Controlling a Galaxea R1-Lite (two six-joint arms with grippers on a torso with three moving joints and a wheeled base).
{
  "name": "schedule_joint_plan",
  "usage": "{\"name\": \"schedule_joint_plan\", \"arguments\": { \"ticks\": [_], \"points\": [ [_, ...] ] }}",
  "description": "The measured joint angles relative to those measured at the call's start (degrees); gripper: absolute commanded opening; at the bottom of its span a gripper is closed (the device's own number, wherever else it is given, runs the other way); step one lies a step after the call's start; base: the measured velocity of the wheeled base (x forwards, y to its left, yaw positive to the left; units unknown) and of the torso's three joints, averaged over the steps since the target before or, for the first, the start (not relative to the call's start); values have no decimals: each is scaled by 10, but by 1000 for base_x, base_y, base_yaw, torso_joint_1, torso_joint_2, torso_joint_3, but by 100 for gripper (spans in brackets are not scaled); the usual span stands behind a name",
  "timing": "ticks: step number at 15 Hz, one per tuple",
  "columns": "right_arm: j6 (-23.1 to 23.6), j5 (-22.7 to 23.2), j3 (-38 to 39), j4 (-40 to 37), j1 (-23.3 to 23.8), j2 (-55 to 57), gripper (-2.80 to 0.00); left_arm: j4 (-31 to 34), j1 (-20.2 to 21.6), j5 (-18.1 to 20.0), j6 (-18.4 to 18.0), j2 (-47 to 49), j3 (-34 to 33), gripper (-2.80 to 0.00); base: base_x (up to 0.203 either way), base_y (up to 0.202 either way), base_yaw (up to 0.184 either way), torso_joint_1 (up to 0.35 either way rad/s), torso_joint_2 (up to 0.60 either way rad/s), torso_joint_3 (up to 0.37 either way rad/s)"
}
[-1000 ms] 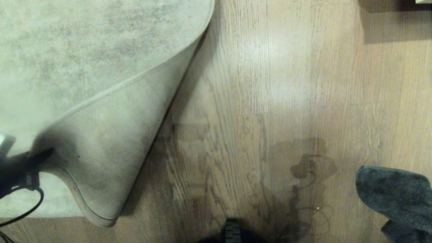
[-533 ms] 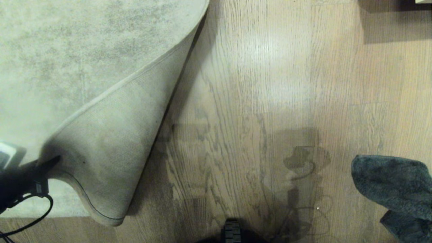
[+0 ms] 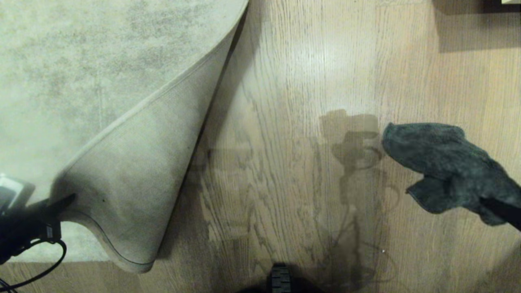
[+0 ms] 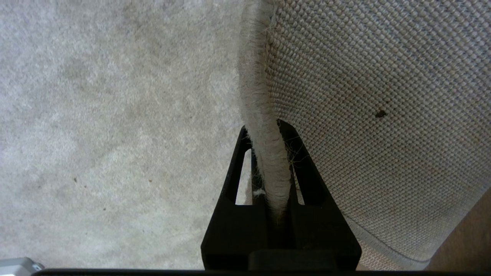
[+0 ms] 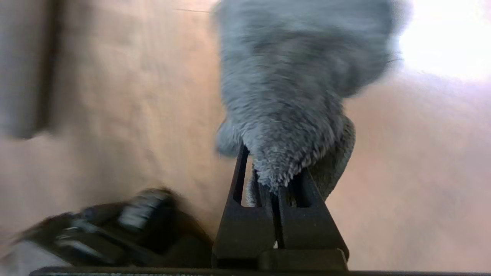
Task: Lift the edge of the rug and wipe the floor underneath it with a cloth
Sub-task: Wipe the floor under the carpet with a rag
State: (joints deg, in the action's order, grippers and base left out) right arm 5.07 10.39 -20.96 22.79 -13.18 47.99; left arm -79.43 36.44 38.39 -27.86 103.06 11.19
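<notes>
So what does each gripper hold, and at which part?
Left gripper pinches the rug by its folded-over edge. Right gripper holds the cloth by one bunched end.

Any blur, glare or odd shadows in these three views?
Right wrist view: motion-smeared floor, blown-out glare in one corner, cloth soft. Left wrist view: sharp, rug weave crisp. Head view: sheen on the floor planks, arm shadow beside the cloth, dark shadow under the folded rug.
</notes>
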Motion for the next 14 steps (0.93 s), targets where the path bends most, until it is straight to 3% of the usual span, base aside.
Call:
{"name": "schedule_joint_plan", "arguments": {
  "ticks": [4,8,14],
  "points": [
    [-3,-37,-51,144,-151,219,-280,0,0,1,-15,1,0,-280,0,0,0,0,0,0],
    [-32,-105,-103,318,-284,433,-280,0,0,1,-21,2,0,-280,0,0,0,0,0,0],
    [-61,-171,-289,406,-383,663,-280,0,0,1,-22,2,0,-280,0,0,0,0,0,0]
  ]
}}
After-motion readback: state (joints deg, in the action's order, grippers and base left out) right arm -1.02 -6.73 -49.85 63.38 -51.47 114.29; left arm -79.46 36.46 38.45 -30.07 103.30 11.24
